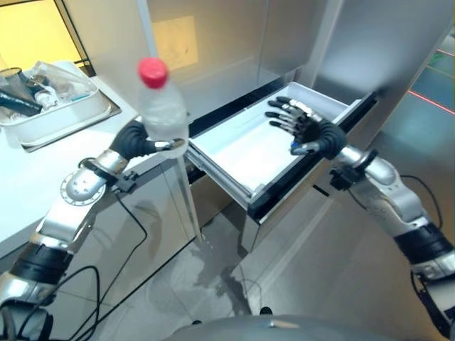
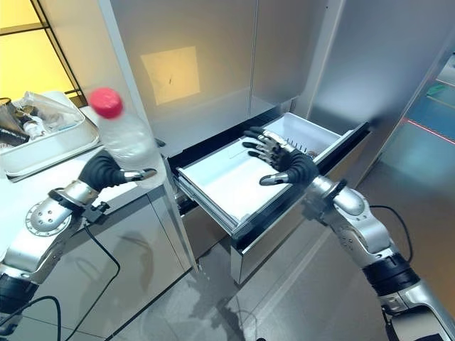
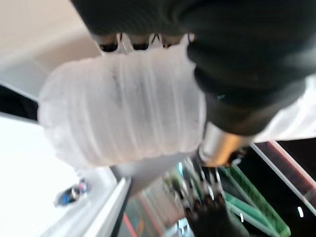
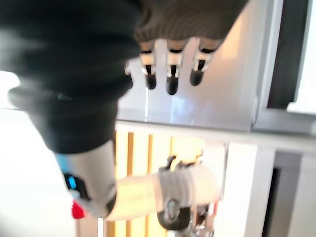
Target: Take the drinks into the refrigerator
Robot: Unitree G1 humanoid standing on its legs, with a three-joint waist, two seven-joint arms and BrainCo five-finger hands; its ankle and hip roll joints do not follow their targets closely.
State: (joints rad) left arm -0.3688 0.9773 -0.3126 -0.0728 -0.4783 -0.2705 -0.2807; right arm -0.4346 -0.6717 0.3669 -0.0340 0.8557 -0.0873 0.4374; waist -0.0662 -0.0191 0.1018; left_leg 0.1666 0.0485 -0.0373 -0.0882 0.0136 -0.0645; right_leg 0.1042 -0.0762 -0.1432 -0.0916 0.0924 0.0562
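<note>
Kitchen-type space: grey floor, pale countertop (image 1: 28, 181) along the left, steel-fronted refrigerator (image 2: 234, 57) behind, its drawer (image 2: 220, 186) pulled out and white inside. Far left on the counter, a white tray (image 1: 67, 117) of mixed clutter; contents too jumbled to name.

Left hand (image 1: 135, 140) clenched round the lower body of a clear ribbed bottle (image 1: 165, 114) with a red cap (image 1: 152, 72), held upright in the air between counter edge and drawer. Wrist view confirms fingers wrapped on the ribbed plastic.

Right hand (image 2: 281, 160) over the drawer's right side, fingers straight and spread, grasping nothing; whether it touches the drawer rim I cannot tell.

Step in hand, as judged: carrying the drink toward the open drawer. Next move calls for swinging the bottle rightward over the front rim, lowering it in, then releasing.
</note>
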